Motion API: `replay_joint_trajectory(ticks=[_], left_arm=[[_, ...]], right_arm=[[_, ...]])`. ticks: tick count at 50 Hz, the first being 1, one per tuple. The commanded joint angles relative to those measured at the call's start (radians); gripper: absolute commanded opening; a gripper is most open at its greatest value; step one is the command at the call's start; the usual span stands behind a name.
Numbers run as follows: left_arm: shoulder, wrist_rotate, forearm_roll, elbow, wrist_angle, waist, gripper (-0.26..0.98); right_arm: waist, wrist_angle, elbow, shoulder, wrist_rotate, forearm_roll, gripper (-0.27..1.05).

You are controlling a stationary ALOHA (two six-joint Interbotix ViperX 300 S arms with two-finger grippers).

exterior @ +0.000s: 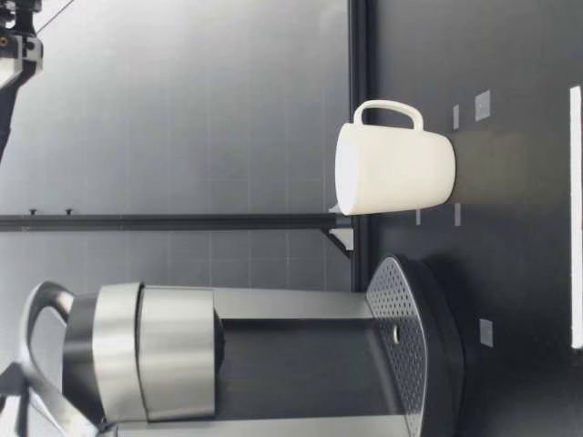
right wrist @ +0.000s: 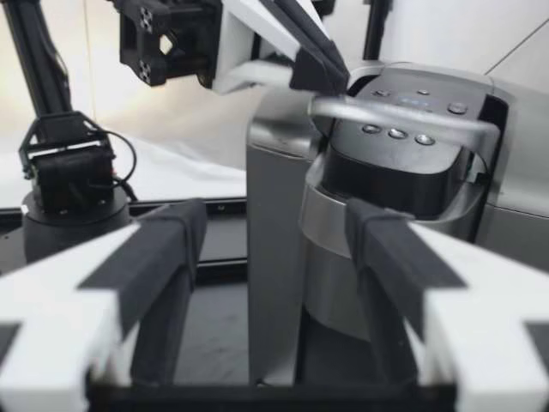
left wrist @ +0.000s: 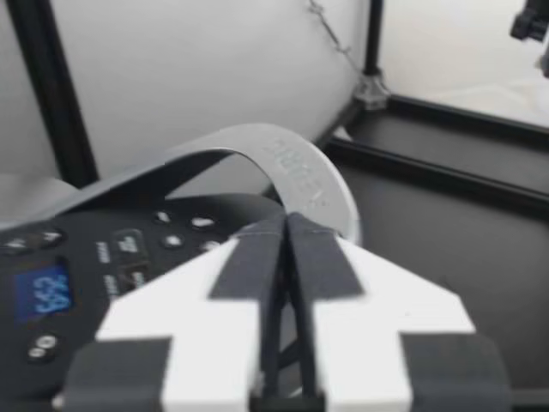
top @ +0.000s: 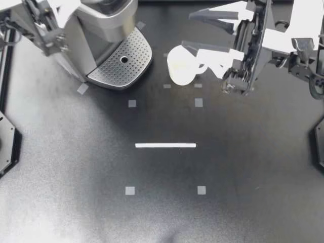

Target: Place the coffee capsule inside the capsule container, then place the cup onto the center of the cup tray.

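Observation:
A white cup (top: pixel 181 66) stands upright on the table, right of the coffee machine (top: pixel 101 30); the low view shows the cup (exterior: pixel 393 168) beside the perforated cup tray (exterior: pixel 401 355). My right gripper (top: pixel 186 31) hovers open, above and just behind the cup, with its fingers pointing at the machine. In the right wrist view nothing lies between its fingers (right wrist: pixel 163 257). My left arm (top: pixel 48 33) reaches over the machine's top. Its gripper (left wrist: pixel 287 227) is shut, with the tips against the silver lever (left wrist: pixel 292 163). No capsule is in view.
The cup tray (top: pixel 121 63) juts from the machine's foot toward the table's middle. A white strip (top: pixel 165 145) and small grey squares mark the dark tabletop. A black frame rail (exterior: pixel 360 55) runs along the table's far edge.

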Motion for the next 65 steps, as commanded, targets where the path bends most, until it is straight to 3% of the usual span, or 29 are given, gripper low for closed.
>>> replay_joint_trajectory(ticks=[1, 9, 31, 39, 46, 50, 56, 62, 65], left_arm=[[0.009, -0.002, -0.002, -0.032, -0.003, -0.025, 0.1], [0.034, -0.005, -0.005, -0.034, 0.012, -0.051, 0.1], [0.075, 0.008, -0.023, -0.043, 0.043, -0.061, 0.1], [0.04, 0.063, -0.002, -0.087, 0.16, -0.063, 0.1], [0.014, 0.166, -0.014, -0.109, 0.298, -0.061, 0.1], [0.003, 0.238, -0.067, -0.124, 0.371, -0.061, 0.1], [-0.008, 0.39, -0.207, -0.155, 0.442, -0.08, 0.09], [-0.011, 0.617, -0.399, -0.212, 0.581, -0.126, 0.09], [-0.009, 0.764, -0.523, -0.258, 0.693, -0.153, 0.09]], right_arm=[[0.006, -0.011, -0.011, -0.021, 0.003, 0.002, 0.62], [0.011, -0.011, -0.006, -0.028, 0.006, 0.002, 0.62], [0.017, -0.009, 0.012, -0.041, 0.008, 0.002, 0.62], [0.012, 0.055, 0.003, -0.057, -0.003, 0.002, 0.62], [-0.026, 0.236, -0.025, -0.072, -0.006, 0.0, 0.62], [-0.066, 0.382, -0.049, -0.074, -0.008, -0.005, 0.62], [-0.121, 0.606, -0.097, -0.069, -0.014, -0.032, 0.61], [-0.153, 0.865, -0.17, -0.052, -0.052, -0.086, 0.61], [-0.164, 1.0, -0.21, -0.034, -0.086, -0.1, 0.61]])
